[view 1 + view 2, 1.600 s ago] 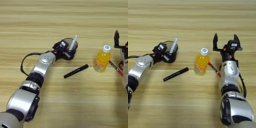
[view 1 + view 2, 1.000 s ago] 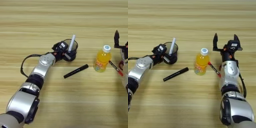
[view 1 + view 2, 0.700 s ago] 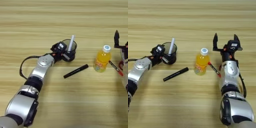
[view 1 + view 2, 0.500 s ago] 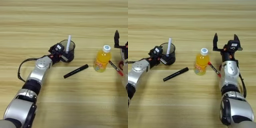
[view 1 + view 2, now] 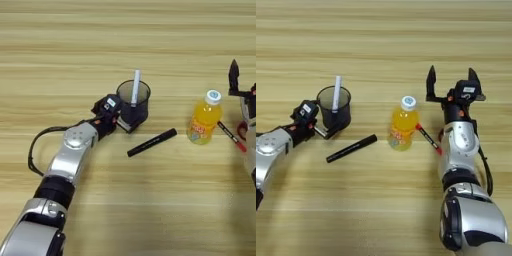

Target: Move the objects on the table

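The left end effector [image 5: 131, 122] is open at the near wall of a dark translucent cup [image 5: 133, 101], which stands upright a little left of the middle of the surface [image 5: 75, 45]. A white stick-like thing [image 5: 135, 87], perhaps a straw or a pen, leans inside the cup. The black marker [image 5: 151, 142] lies loose just nearer the robot than the cup, slanting up toward the orange juice bottle [image 5: 204, 117]. The pen with a red cap [image 5: 428, 138] lies just beside the bottle on its right, close to the right forearm.

The right end effector [image 5: 452, 82] is parked beyond that pen, toward the surface's right side, its two fingers spread wide around nothing.

The step in hand looks like placing the cup. To do it well, the cup should sit flat on its base before the fingers leave, since a nudge on one wall can tip it and spill the white stick. The arm should draw back slowly toward the left edge, away from the marker, which could roll if nudged. The bottle is tall and near, so any sweep to the right risks knocking it.
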{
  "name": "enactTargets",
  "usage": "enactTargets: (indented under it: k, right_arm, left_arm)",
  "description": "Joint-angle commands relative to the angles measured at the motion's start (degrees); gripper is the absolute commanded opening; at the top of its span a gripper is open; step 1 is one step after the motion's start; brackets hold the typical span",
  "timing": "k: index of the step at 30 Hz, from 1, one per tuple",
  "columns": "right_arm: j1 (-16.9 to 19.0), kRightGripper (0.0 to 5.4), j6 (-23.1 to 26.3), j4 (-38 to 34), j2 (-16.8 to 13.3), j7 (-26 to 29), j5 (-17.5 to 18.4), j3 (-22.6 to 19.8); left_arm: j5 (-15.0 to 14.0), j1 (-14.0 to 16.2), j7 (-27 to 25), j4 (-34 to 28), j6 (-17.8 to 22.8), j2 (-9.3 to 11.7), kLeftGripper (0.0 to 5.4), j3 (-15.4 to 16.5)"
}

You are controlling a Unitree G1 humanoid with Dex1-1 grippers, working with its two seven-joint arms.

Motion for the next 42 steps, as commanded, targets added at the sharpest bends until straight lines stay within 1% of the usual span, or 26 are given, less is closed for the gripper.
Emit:
enactTargets:
  k: [1,4,9,12,17,21,23,25,27,30,32,36,39,42]
  right_arm:
    - [-0.5,5.4,0.0,0.4,-0.1,-0.3,-0.3,0.1]
    - [-0.6,5.4,0.0,0.4,-0.2,-0.4,-0.3,0.1]
    - [-0.6,5.4,0.0,0.6,-0.2,-0.3,-0.3,0.0]
    - [-0.6,5.4,-0.1,0.6,-0.3,-0.2,-0.3,0.0]
    - [-0.7,5.4,-0.1,0.8,-0.5,-0.1,-0.3,-0.1]
    - [-0.7,5.4,0.0,0.9,-0.7,0.1,-0.1,-0.2]
    - [-0.7,5.4,0.0,0.9,-0.8,0.3,0.0,-0.2]
    - [-0.7,5.4,0.1,1.0,-0.8,0.4,0.1,-0.3]
    - [-0.7,5.4,0.1,1.0,-0.9,0.5,0.1,-0.3]
    - [-0.7,5.4,0.1,1.0,-1.0,0.7,0.2,-0.4]
    - [-0.6,5.4,0.1,0.9,-1.1,0.8,0.3,-0.4]
    - [-0.6,5.4,0.1,0.8,-1.1,0.8,0.3,-0.4]
    - [-0.6,5.4,0.1,0.8,-1.0,0.7,0.3,-0.4]
    - [-0.5,5.4,0.1,0.6,-0.9,0.7,0.3,-0.3]
  left_arm:
    - [0.0,2.2,-0.1,-3.3,1.8,0.9,5.35,-0.1]
    - [-0.1,4.6,0.0,-6.1,2.6,1.5,5.35,0.1]
    - [-0.7,8.8,0.1,-12.4,4.3,2.3,5.35,0.4]
    - [-0.9,11.4,-0.2,-16.3,4.7,3.0,5.35,0.4]
    - [-2.0,14.2,-1.9,-22.1,4.2,4.7,5.35,0.8]
    - [-4.4,16.1,-4.4,-27.4,2.5,6.6,5.35,1.1]
    - [-7.0,17.2,-6.9,-30.4,1.7,7.6,5.35,1.9]
    - [-8.8,17.9,-8.7,-32.2,0.6,8.6,5.35,2.5]
    - [-9.7,17.8,-9.3,-32.7,-0.1,9.2,5.35,3.4]
    - [-10.1,17.1,-8.1,-32.1,-0.4,9.6,5.35,5.0]
    - [-10.1,17.3,-7.9,-32.6,-0.2,9.7,5.35,5.4]
    - [-9.1,18.8,-10.2,-33.0,0.1,10.7,5.35,2.9]
    - [-8.4,19.1,-11.7,-33.1,0.2,11.3,5.35,1.2]
    - [-8.1,19.1,-12.7,-33.4,1.3,11.7,5.35,-0.3]
